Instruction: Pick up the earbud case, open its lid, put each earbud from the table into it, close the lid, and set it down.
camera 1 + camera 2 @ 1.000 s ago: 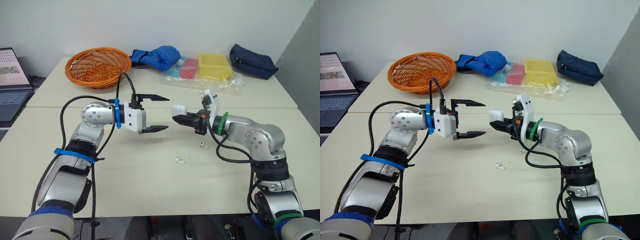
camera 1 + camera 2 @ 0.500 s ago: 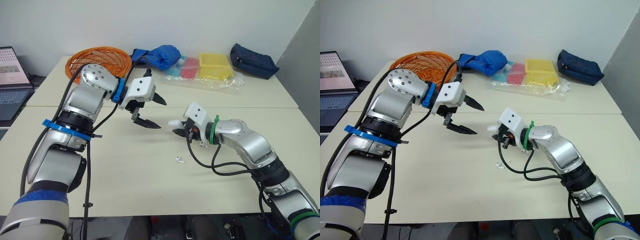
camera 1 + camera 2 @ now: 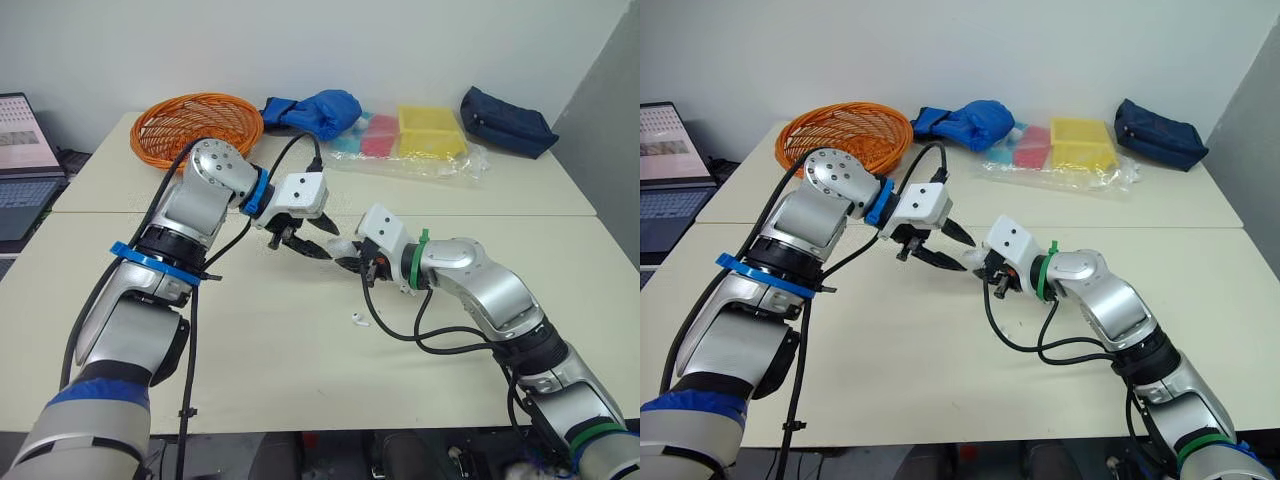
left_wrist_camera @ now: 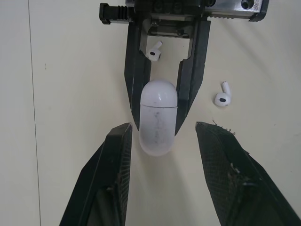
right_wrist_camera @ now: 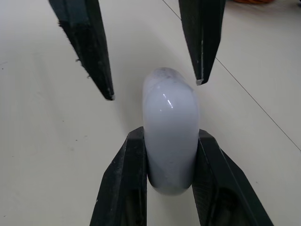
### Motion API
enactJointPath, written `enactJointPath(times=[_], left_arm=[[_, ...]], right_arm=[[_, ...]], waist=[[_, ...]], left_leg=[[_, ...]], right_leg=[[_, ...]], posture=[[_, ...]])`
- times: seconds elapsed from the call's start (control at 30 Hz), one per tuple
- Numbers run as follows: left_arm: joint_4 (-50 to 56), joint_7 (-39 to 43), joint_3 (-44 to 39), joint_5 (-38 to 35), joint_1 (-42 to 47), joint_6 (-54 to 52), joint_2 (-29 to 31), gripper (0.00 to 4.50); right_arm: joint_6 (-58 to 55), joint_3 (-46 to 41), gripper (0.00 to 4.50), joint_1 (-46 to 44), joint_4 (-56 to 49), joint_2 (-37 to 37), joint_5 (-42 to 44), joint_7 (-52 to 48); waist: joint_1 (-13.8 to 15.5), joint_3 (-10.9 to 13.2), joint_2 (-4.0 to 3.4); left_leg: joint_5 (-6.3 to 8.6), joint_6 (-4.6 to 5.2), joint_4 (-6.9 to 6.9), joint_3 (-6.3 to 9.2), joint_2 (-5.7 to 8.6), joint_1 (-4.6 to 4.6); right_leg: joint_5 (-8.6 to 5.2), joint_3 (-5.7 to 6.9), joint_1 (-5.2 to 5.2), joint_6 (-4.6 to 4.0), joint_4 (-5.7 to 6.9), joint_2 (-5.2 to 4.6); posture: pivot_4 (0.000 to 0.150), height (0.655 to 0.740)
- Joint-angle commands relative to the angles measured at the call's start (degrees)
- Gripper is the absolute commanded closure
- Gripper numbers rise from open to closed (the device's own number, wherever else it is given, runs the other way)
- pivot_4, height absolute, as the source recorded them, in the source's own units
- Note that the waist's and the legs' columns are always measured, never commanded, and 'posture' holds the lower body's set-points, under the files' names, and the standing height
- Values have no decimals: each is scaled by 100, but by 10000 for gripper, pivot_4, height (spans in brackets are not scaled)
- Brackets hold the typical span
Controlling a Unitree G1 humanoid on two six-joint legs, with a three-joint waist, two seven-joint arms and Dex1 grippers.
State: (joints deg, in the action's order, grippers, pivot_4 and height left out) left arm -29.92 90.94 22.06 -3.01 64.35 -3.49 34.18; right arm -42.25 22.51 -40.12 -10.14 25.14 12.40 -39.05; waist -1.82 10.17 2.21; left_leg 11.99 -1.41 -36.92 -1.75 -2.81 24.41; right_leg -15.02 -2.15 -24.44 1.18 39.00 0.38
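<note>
Glossy white rounded earbud case | gripped by right tool | left tool spread wide, flanking it

Both arms reach toward the middle, wrists facing each other. The right gripper clamps the earbud case. The left gripper is spread wide, its fingers flanking the case's free end without touching.

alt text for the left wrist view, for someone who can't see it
The right gripper holds a closed white earbud case between its two black fingers, over a pale table. The left gripper has its fingers open on either side of the case without touching it, and two loose white earbuds lie on the table.
</note>
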Motion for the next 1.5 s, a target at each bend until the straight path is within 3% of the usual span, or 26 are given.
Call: enactJointPath(times=[0.03,0.7,0.87,0.9,1.4,1.47,1.5], left_arm=[[65,12,-54,96,94,-27,-25,21714],[89,6,-134,145,30,-73,-73,21714],[93,57,-131,120,41,-71,-89,36567],[100,61,-131,119,38,-71,-90,37566],[219,-27,-151,110,-45,-85,-115,37563],[213,-18,-151,104,-38,-103,-117,37564],[204,-22,-154,103,-43,-111,-115,37564]], right_arm=[[-24,-171,36455,-216,-313,-35,-26,-38],[-70,-125,36455,-300,-378,-80,-135,-155],[-58,-141,36455,-277,-349,-75,-189,-193],[-54,-141,36455,-276,-347,-75,-212,-205],[-74,-204,36455,-273,-333,-90,-236,-226],[-38,-217,29375,-275,-299,-91,-250,-215],[-41,-227,27969,-259,-295,-78,-225,-246]], waist=[[0,0,0],[0,0,0],[-1,0,0],[-1,0,0],[-1,0,0],[-1,0,0],[1,0,0]], left_leg=[[0,0,0,-1,0,0],[0,0,-2,0,0,0],[0,0,-2,0,0,0],[0,0,-3,1,0,0],[0,0,-4,1,0,0],[0,0,-4,1,0,0],[0,0,-4,1,0,0]], right_leg=[[0,0,0,0,0,0],[3,1,0,-4,2,0],[3,1,0,-5,3,0],[3,1,0,-5,3,0],[5,1,0,-8,4,0],[5,1,0,-8,4,0],[5,1,0,-8,5,0]], posture=[[1500,7400],[1500,7400],[1500,7400],[1500,7400],[1500,7400],[1500,7400],[1500,7400]])
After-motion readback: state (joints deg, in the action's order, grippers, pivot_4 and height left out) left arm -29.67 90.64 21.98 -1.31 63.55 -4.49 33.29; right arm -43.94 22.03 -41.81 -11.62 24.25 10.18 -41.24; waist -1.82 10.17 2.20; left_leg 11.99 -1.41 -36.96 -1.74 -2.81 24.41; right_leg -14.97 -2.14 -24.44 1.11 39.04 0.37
